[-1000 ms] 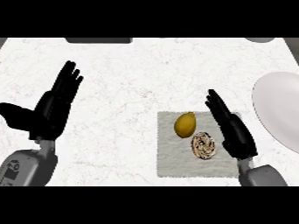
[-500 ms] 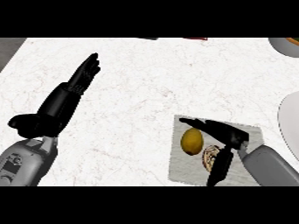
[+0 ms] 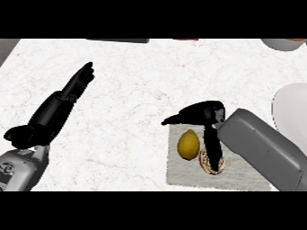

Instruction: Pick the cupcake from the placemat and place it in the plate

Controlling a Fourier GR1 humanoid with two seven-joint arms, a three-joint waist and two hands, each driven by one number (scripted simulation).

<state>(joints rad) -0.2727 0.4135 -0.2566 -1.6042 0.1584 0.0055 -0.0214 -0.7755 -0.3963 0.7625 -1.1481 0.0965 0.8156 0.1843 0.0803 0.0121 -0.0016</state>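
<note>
Presently the placemat [image 3: 182, 176] holds a lemon [image 3: 188, 144] and the cupcake [image 3: 214, 169], the right robot hand [image 3: 206, 115] spread open above it, beside the plate [image 3: 302, 112].

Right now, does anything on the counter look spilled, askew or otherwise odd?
Nothing stands out. The lemon and cupcake sit side by side on the placemat, nothing spilled; the plate lies at the right edge, and the right hand is over the cupcake.

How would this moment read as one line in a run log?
phase: reach | right hand: open, over cupcake on placemat | left hand: open, resting | plate: no cupcake yet
</note>
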